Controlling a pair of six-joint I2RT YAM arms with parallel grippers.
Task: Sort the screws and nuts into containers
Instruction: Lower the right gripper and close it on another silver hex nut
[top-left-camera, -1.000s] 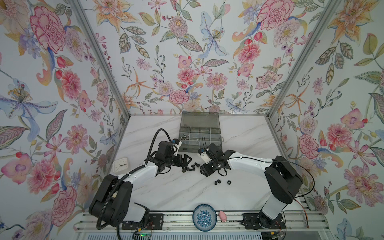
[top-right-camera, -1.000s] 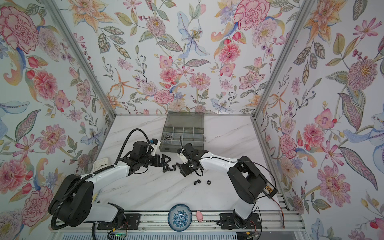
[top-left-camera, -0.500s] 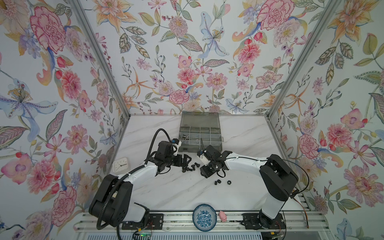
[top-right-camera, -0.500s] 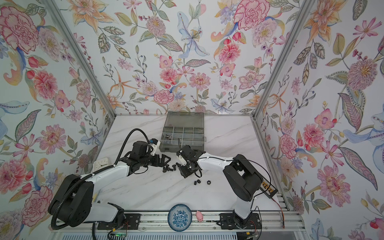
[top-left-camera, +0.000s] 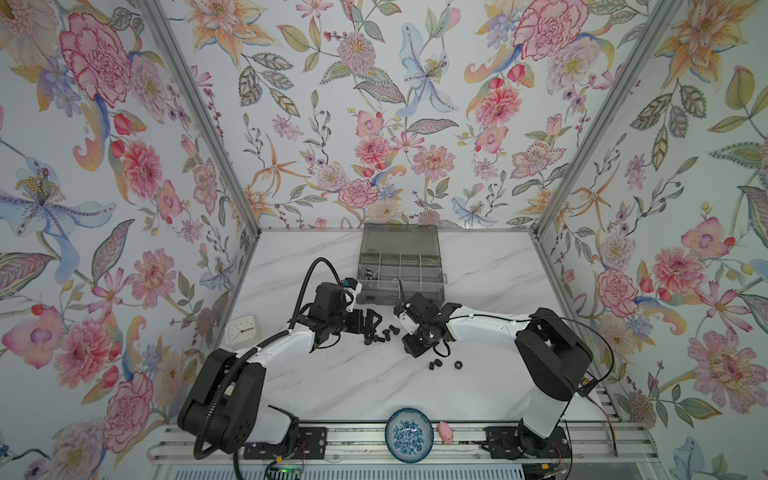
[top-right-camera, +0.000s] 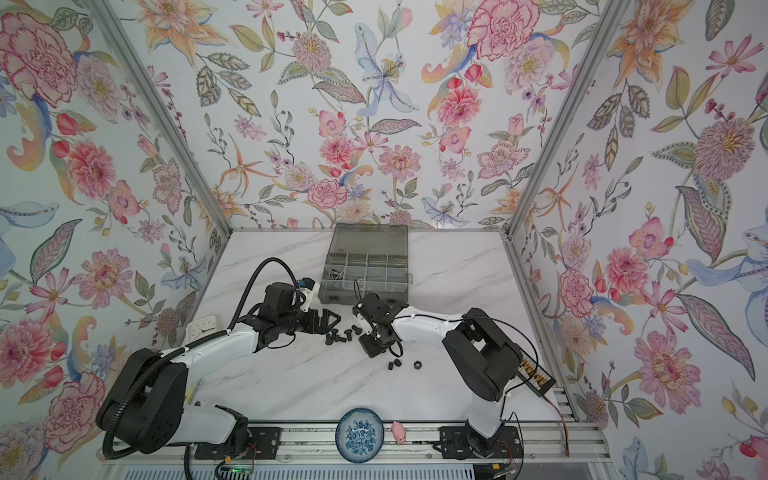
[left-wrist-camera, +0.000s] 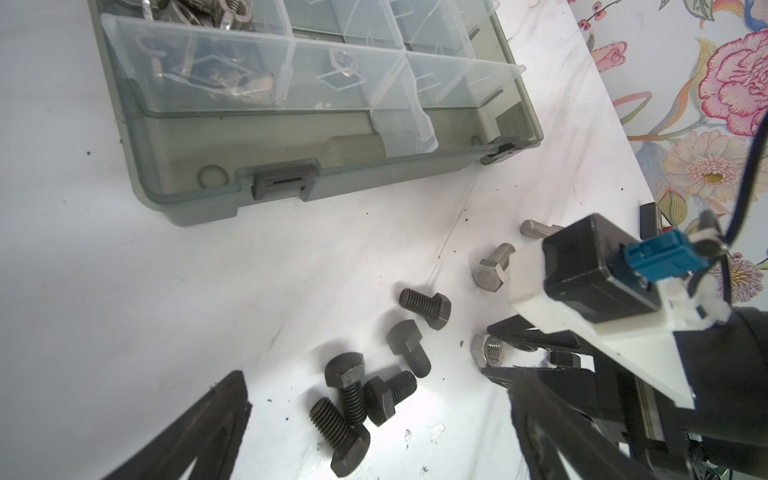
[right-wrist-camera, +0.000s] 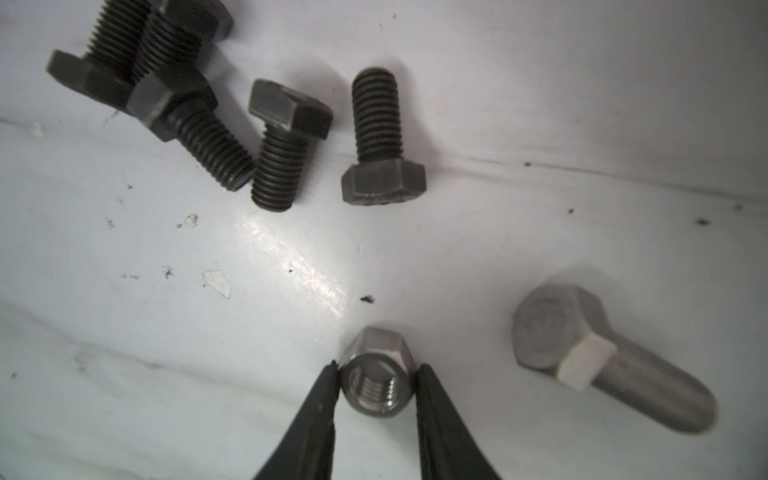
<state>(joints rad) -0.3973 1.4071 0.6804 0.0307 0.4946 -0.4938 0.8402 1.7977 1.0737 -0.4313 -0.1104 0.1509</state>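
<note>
The right claw (right-wrist-camera: 377, 368) is gripping the silver hex nut (right-wrist-camera: 376, 386). Its two black fingertips (right-wrist-camera: 320, 415) are pressing on opposite sides of the nut, so the jaws are standing only as wide as the nut itself. The nut is resting on the white marble table (top-left-camera: 332, 386), near the middle and just on the near side of the organizer box (top-left-camera: 438, 266). Its threaded hole is facing the right wrist camera.

The left claw (top-left-camera: 370, 322) is standing wide open and is holding nothing. It is hovering low over the table, just to the left of the black screws (top-left-camera: 380, 334).

Five black screws are lying on their sides in a loose group between the two claws, and three of them are touching or crossing each other. The nut is lying just to the right of this group, apart from it. Two silver screws (left-wrist-camera: 492, 270) are lying close to the nut without touching it, and the right wrist is partly hiding them in the left wrist view.

The box is sitting open at the far middle of the table, and silver nuts (top-left-camera: 369, 272) are lying in a compartment on its left side. A few black nuts (top-left-camera: 458, 365) are lying on the table to the near right of the right claw. A blue patterned bowl (top-left-camera: 390, 424) is standing at the near edge.
</note>
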